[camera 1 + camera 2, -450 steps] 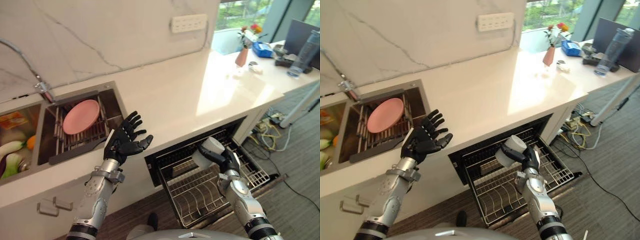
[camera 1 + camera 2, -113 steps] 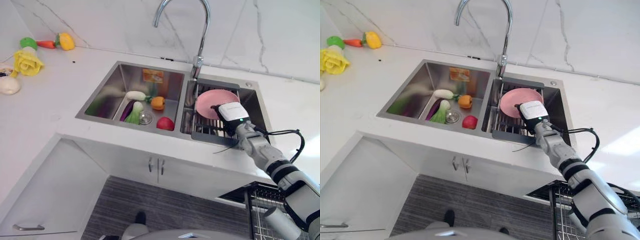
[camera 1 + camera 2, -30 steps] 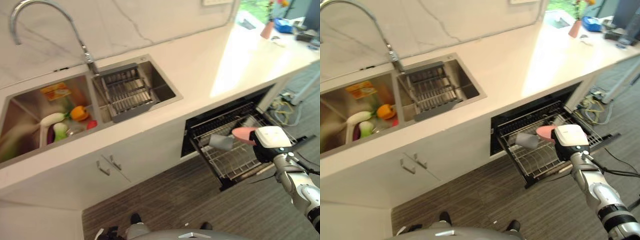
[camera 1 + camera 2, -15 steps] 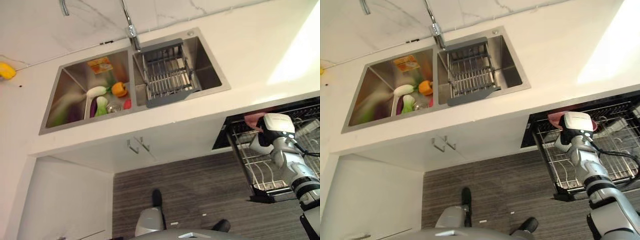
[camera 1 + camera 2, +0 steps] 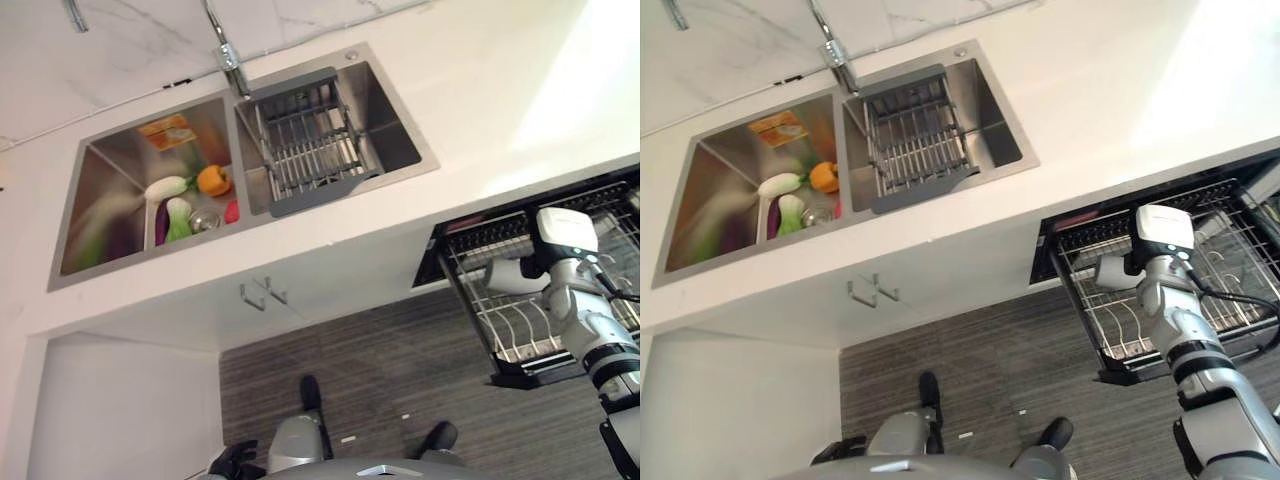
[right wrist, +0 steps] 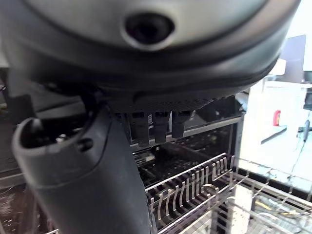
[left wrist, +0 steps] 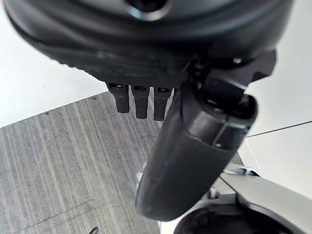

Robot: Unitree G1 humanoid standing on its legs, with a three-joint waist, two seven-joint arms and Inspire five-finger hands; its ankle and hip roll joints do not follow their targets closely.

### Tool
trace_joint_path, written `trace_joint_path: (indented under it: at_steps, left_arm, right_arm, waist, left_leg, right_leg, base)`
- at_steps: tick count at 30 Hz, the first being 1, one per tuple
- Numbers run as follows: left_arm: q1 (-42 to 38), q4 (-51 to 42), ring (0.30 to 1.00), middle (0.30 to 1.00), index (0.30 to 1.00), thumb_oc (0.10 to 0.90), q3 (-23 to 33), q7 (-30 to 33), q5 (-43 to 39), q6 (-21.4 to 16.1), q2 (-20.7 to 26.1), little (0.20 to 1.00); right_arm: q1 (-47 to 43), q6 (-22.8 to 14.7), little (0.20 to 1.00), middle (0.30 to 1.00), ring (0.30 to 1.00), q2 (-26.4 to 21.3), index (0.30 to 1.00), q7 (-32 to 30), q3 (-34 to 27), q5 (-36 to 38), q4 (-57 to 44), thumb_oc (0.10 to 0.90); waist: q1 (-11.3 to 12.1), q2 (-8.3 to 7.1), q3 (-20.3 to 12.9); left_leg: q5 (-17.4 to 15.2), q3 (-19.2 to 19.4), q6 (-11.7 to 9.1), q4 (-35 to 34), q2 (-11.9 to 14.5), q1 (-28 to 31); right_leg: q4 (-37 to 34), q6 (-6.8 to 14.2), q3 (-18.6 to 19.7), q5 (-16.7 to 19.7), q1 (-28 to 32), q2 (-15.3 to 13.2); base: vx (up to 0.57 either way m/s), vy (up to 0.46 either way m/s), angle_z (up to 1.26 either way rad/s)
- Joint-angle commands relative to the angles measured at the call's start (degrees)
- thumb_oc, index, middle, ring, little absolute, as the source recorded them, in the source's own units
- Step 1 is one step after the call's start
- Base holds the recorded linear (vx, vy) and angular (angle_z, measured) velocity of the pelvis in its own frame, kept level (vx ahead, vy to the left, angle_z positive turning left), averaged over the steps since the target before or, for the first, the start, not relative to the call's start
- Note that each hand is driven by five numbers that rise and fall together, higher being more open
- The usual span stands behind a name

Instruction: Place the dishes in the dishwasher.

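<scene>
Pretty clearly a kitchen: white worktop [image 5: 480, 120] with a marble-look backsplash [image 5: 140, 40], a double stainless sink [image 5: 400, 130] with a faucet [image 5: 222, 45] and a drying rack [image 5: 310, 145] in one basin, veggies [image 5: 180, 200] in the other. Cabinet doors [image 5: 250, 295] sit below, next to a dishwasher [image 5: 1090, 225] with its wire rack [image 5: 1110, 320] pulled out over striped grey flooring [image 5: 380, 370].

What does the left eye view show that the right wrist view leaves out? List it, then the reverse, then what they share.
Left eye view alone: the sink with its faucet, a drain rack in one basin, vegetables in the other, and a white cup lying in the dishwasher rack.
Right wrist view alone: the right robot hand up close, fingers straight, holding nothing.
Both: the pulled-out dishwasher rack and its wire tines.
</scene>
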Motion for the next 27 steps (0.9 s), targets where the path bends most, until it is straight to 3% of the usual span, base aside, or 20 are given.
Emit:
trace_joint_path:
  at_steps: [1,4,9,10,11,15,18,20,22,24,27]
  left_arm:
    - [0.02,1.99,0.900,0.900,0.900,0.800,-4.15,0.33,-0.31,-0.18,1.19,0.900]
    - [-0.42,2.05,0.900,0.900,0.900,0.800,-3.46,0.30,0.35,-0.12,1.16,0.900]
    - [-0.74,2.53,0.900,0.900,0.900,0.800,-2.74,0.48,0.37,0.21,0.84,0.900]
    - [-1.00,2.68,0.900,0.900,0.900,0.800,-1.87,0.71,-0.15,0.66,0.57,0.900]
    - [-1.07,2.69,0.900,0.900,0.900,0.800,-2.03,0.71,-0.16,0.69,0.67,0.900]
    - [-1.62,3.10,0.900,0.900,0.900,0.800,1.53,2.18,-1.13,1.81,-0.48,0.900]
    - [-1.49,3.88,0.900,0.900,0.900,0.800,2.51,2.81,-1.83,2.13,-0.99,0.900]
    - [-1.70,4.47,0.900,0.900,0.900,0.800,2.57,2.96,-2.21,2.24,-0.94,0.900]
    - [-2.41,5.71,0.900,0.900,0.900,0.800,2.24,3.07,-1.82,2.35,-1.04,0.900]
    - [-2.45,6.56,0.900,0.900,0.900,0.800,2.51,3.11,-1.60,2.37,-1.02,0.900]
    - [-2.27,7.32,0.900,0.900,0.900,0.800,2.27,3.48,-0.61,2.35,-1.38,0.900]
  right_arm:
    - [-0.21,0.52,0.900,0.900,0.900,-6.91,0.900,-4.06,-2.95,0.31,-1.39,0.800]
    - [3.64,1.21,0.900,0.900,0.900,-7.96,0.900,-3.62,-5.92,0.44,0.52,0.800]
    - [7.79,2.40,0.900,0.900,0.900,-7.78,0.900,-5.72,-12.45,3.84,1.08,0.800]
    - [10.89,3.25,0.900,0.900,0.900,-7.22,0.900,-8.27,-18.11,6.64,-2.75,0.800]
    - [11.50,3.38,0.900,0.900,0.900,-7.15,0.900,-8.28,-18.63,6.65,-3.21,0.800]
    - [24.28,4.66,0.900,0.900,0.900,0.15,0.900,-16.38,-34.80,11.98,-12.01,0.800]
    - [28.98,4.82,0.900,0.900,0.900,5.01,0.900,-19.20,-38.97,15.33,-10.23,0.800]
    - [29.64,4.52,0.900,0.900,0.900,5.43,0.900,-19.72,-40.04,17.50,-7.06,0.800]
    - [29.53,3.07,0.300,0.300,0.300,8.39,0.300,-19.47,-37.33,21.55,0.22,0.400]
    - [29.72,2.38,0.300,0.300,0.300,9.29,0.300,-18.68,-36.68,22.52,1.85,0.400]
    - [27.57,0.63,0.300,0.300,0.300,13.19,0.300,-15.64,-29.82,22.98,3.36,0.400]
  waist:
    - [0.39,-0.23,-5.11]
    - [-0.85,-1.41,-5.58]
    - [-2.05,-1.93,-6.04]
    - [-2.97,-2.04,-6.17]
    - [-2.79,-2.08,-6.15]
    - [-5.65,-2.60,-6.66]
    - [-6.43,-3.22,-6.92]
    - [-6.64,-3.54,-7.03]
    - [-6.61,-4.02,-7.21]
    - [-6.70,-4.24,-7.31]
    - [-6.63,-4.19,-7.21]
  left_leg:
    - [0.21,2.66,-0.64,0.95,0.35,-3.01]
    - [-0.77,3.24,-0.43,0.97,0.43,-1.75]
    - [-1.31,3.77,-0.32,1.00,0.49,-0.67]
    - [-1.52,4.05,-0.27,0.97,0.68,-0.24]
    - [-1.52,4.04,-0.27,0.98,0.69,-0.22]
    - [-2.12,4.61,-0.14,0.95,1.37,1.03]
    - [-2.41,5.17,-0.08,0.94,1.59,1.60]
    - [-2.45,5.45,-0.12,0.94,1.67,1.74]
    - [-2.41,6.01,-0.23,0.95,1.86,1.97]
    - [-2.41,6.12,-0.27,0.96,1.82,2.10]
    - [-2.53,6.21,-0.27,0.94,1.51,2.46]
  right_leg:
    - [0.80,2.82,2.81,-9.15,5.09,-0.96]
    - [0.76,3.00,3.84,-8.96,4.87,-0.95]
    - [0.75,3.08,4.56,-8.85,4.95,-0.80]
    - [0.76,3.05,4.91,-8.93,4.91,-0.67]
    - [0.76,3.04,4.90,-8.93,4.94,-0.66]
    - [0.84,2.60,6.42,-9.55,4.66,0.09]
    - [0.88,2.51,7.45,-9.55,4.10,0.39]
    - [0.88,2.50,7.78,-9.51,3.85,0.52]
    - [0.89,2.36,8.36,-9.50,3.62,0.75]
    - [0.87,2.32,8.48,-9.53,3.72,0.79]
    - [0.85,2.34,8.50,-9.31,3.85,0.55]
  base:
    - [0.04,-0.037,-0.22]
    - [0.04,-0.032,-0.21]
    - [0.03,-0.011,-0.18]
    - [0.02,-0.009,-0.08]
    - [0.02,-0.007,-0.06]
    - [0.03,-0.019,-0.06]
    - [0.02,-0.026,-0.19]
    - [0.00,-0.021,-0.16]
    - [0.02,-0.042,-0.23]
    - [0.03,-0.023,-0.13]
    - [0.03,-0.006,-0.15]
